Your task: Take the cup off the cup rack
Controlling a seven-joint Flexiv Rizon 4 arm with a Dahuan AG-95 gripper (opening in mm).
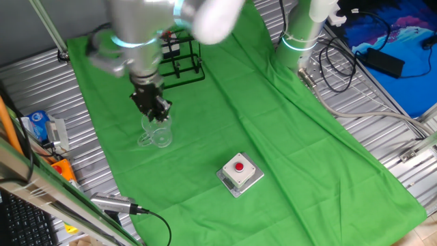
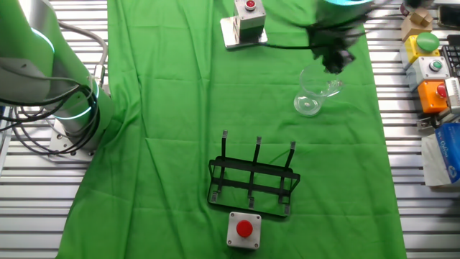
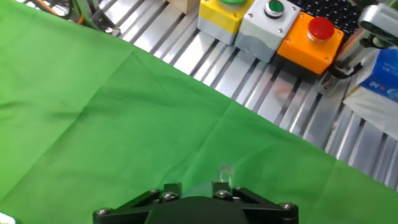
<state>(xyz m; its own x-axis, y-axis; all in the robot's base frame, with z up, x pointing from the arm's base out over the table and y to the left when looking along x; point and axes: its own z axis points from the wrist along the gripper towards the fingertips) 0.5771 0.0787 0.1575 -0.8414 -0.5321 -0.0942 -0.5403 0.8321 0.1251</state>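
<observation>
Green cloth [image 1: 273, 130] covered our slatted metal table. The small transparent glass mug [image 1: 158, 132] stood on the cloth below our empty black two-finger gripper [image 1: 156, 109], well apart from the black wire cup rack [image 2: 253, 181].

Green cloth [image 1: 273, 123] covers my table. Grey red-button box [image 1: 240, 173] sits on it. Yellow [image 3: 229, 14], grey [image 3: 266, 28] and orange [image 3: 312, 40] button boxes line the slatted edge.
</observation>
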